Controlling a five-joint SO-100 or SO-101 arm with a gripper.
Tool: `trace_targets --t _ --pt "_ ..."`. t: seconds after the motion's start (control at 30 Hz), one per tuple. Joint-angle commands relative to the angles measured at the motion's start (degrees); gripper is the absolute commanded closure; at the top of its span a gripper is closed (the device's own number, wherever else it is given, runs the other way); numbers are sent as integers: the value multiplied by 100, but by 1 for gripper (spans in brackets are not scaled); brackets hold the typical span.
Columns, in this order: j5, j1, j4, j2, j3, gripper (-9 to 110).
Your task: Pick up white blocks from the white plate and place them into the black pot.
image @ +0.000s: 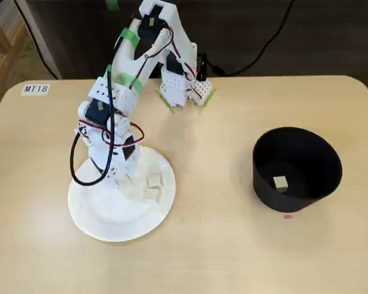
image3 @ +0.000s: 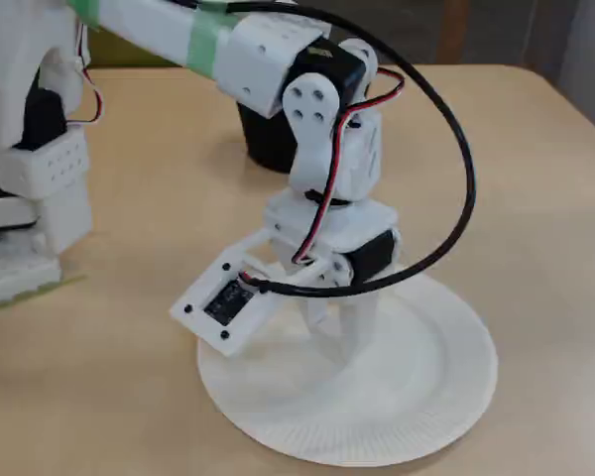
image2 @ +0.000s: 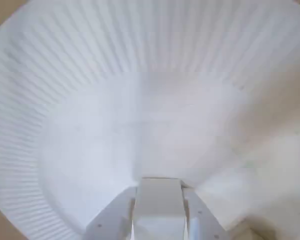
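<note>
The white plate (image: 92,223) lies at the table's left in a fixed view, and its ribbed rim (image2: 140,40) fills the wrist view. My gripper (image: 123,179) reaches down onto the plate's near-arm side. In the wrist view the gripper (image2: 159,194) is shut on a white block (image2: 159,210) that sits tight between both fingers. Two more white blocks (image: 154,180) (image: 151,195) lie loose on the plate beside the gripper. The black pot (image: 306,153) stands at the right with one white block (image: 281,182) inside. In another fixed view the gripper (image3: 335,332) touches the plate (image3: 426,397).
The arm's base (image: 184,86) stands at the table's far edge, with black cables trailing behind it. A label reading MT18 (image: 35,89) is stuck at the far left corner. A small pink mark (image: 287,215) lies in front of the pot. The pot (image3: 268,144) shows behind the arm.
</note>
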Motion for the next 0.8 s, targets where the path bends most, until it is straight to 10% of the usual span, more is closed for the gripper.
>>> trace_targets --t 0.0,0.77 --pt "-185 -26 -211 606 -343 104" --pt "-2232 -5203 -2030 4553 281 104"
